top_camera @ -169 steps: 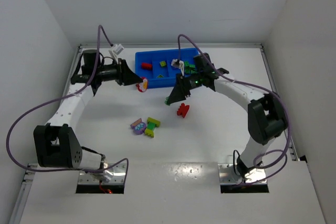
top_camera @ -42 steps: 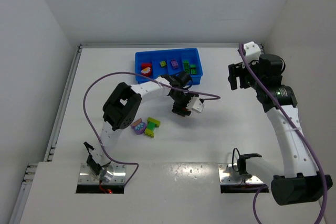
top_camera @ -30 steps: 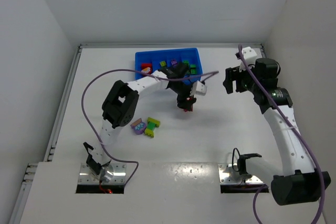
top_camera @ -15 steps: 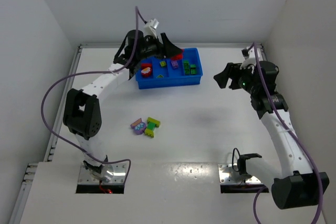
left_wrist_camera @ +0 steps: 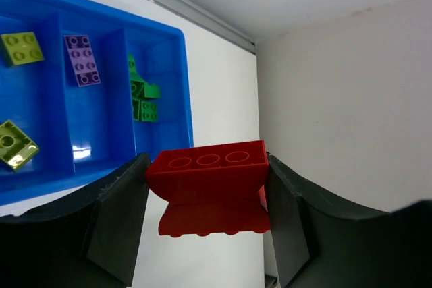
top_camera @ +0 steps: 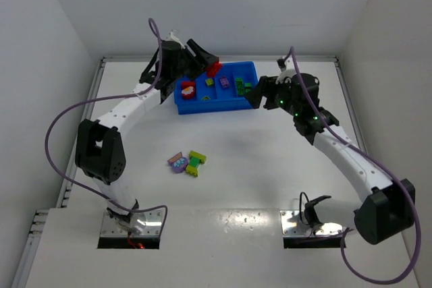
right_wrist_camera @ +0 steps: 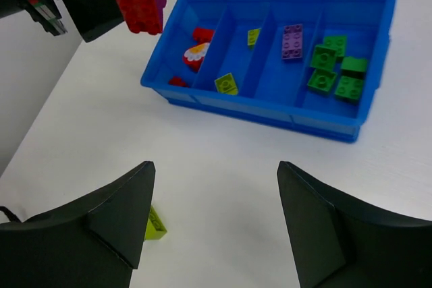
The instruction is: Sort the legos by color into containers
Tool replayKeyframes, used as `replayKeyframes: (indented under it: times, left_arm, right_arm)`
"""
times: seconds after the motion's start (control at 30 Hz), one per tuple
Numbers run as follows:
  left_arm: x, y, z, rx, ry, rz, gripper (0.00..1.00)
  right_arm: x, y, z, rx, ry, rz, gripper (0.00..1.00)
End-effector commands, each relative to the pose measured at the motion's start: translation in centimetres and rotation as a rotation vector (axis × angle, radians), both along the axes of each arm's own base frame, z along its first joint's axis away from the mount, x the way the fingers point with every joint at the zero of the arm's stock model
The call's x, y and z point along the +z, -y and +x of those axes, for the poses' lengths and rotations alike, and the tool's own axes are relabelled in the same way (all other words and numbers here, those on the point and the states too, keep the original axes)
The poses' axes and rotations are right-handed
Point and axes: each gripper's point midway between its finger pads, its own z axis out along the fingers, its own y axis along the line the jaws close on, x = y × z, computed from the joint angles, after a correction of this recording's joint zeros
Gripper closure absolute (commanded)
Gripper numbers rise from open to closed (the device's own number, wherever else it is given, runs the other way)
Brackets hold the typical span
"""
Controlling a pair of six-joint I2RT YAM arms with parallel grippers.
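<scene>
Brick [left_wrist_camera: 209, 166], red, long axis spanning left gripper [left_wrist_camera: 208, 190]

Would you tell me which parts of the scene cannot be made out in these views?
Left wrist view: the blue tray's red compartment is cut off by the left edge.
Right wrist view: a yellow-green brick on the table is mostly hidden behind a finger of the right gripper.
Top view: the right gripper overlaps the tray's right end; the green bricks there are too small to count.

Left gripper [top_camera: 211, 68] crowds the tray [top_camera: 216, 106] at far left, right gripper [top_camera: 251, 94] at right end — front open.
</scene>
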Motion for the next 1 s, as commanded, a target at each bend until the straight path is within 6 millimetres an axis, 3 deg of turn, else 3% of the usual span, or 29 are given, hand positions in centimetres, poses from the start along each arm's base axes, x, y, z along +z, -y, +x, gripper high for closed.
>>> replayKeyframes:
  times: [0.0,0.07,0.1,0.2,0.27,0.3,0.5,0.57,0.7,0.97]
  left_arm:
    - [4.5,-1.8,-0.8,0.108,0.042,-0.059,0.97]
    - [4.1,-1.7,-0.9,0.115,0.020,-0.078,0.97]
    - [4.7,-1.6,-1.2,0.110,0.021,-0.099,0.97]
    - [3.9,-1.0,-1.7,0.090,-0.035,-0.150,0.97]
    - [4.1,-1.2,-1.6,0.090,-0.043,-0.185,0.97]
    - [3.7,-1.1,-1.7,0.084,-0.058,-0.192,0.97]
    - [3.3,-1.2,-1.9,0.066,-0.090,-0.237,0.98]
    - [3.6,-1.2,-1.8,0.065,-0.078,-0.242,0.98]
    - [3.4,-1.3,-1.8,0.054,-0.086,-0.254,1.00]
    - [4.1,-1.6,-2.3,0.041,-0.071,-0.264,1.00]
  right_arm:
    - [4.7,-2.2,1.8,-0.035,0.115,0.107,0.27]
    - [3.8,-4.0,2.1,-0.026,0.072,0.154,0.27]
    - [4.9,-4.7,2.4,-0.016,0.100,0.187,0.27]
    - [5.4,-7.5,2.6,0.057,0.129,0.227,0.27]
    - [7.6,-8.8,3.0,0.088,0.181,0.281,0.27]
    - [7.0,-9.3,3.7,0.096,0.167,0.287,0.27]
    - [8.8,-12.9,3.9,0.208,0.191,0.344,0.27]
    - [9.1,-13.6,3.9,0.227,0.193,0.347,0.27]
    - [7.1,-14.3,4.5,0.220,0.147,0.327,0.27]
    - [6.2,-14.3,5.9,0.186,0.153,0.281,0.27]
